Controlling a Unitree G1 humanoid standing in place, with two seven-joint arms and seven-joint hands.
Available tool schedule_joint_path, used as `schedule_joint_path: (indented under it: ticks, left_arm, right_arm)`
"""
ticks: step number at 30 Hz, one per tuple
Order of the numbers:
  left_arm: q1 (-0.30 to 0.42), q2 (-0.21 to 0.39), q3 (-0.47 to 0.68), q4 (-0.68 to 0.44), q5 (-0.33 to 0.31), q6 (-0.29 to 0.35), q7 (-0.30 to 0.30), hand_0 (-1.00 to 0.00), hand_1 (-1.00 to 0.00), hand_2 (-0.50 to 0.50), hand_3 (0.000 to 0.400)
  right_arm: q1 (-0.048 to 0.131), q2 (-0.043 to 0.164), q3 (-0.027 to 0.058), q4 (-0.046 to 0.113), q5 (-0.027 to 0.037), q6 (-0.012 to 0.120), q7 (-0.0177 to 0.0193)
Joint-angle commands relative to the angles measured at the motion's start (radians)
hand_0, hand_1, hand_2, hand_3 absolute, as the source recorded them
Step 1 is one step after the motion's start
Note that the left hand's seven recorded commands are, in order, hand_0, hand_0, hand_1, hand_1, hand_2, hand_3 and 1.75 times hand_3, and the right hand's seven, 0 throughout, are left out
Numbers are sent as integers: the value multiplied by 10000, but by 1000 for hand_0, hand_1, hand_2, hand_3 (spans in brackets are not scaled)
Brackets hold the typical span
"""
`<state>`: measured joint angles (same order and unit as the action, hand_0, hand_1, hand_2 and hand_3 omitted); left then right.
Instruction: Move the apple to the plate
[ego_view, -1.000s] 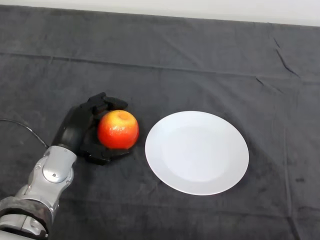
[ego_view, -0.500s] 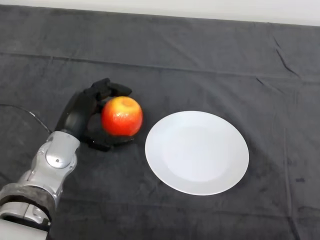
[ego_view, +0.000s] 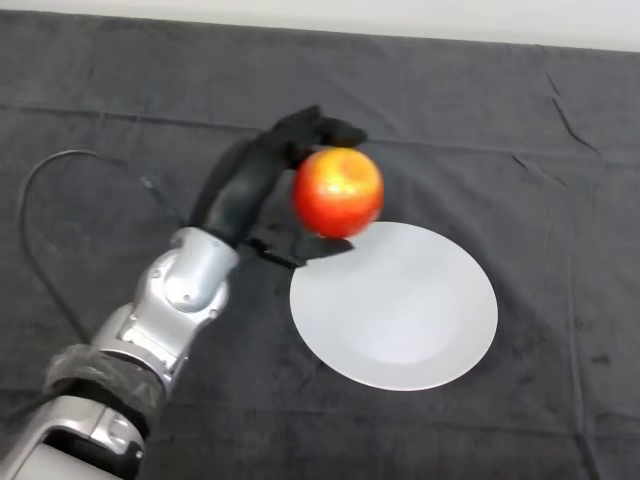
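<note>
Broadly, your worktop fills nearly the whole head view: it lies under a dark grey cloth with creases running across the far side and a few wrinkles at the far right, and a pale strip of the room shows beyond its far edge. You see the silver-grey left arm reaching in from the lower left. To its right sits the white plate, round, with nothing lying in it. Your left hand is raised, its black fingers curled round the apple, clamped on it from behind and below. You hold the red and yellow apple over the plate's far-left rim.
</note>
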<state>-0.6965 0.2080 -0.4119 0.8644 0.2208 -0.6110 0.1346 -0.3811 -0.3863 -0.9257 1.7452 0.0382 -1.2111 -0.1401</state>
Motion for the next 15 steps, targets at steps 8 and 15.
schedule_joint_path:
  ticks: [8, 15]
  left_arm:
    - [295, -126, -1381, -471, -351, 159, 1, -1000, -1000, 0, 400]
    - [272, -169, -2388, -381, -616, 334, -33, -1000, -1000, 0, 400]
  right_arm:
    - [1236, 1404, -86, 941, 199, 645, 57]
    - [1235, 1404, -81, 942, 206, 644, 59]
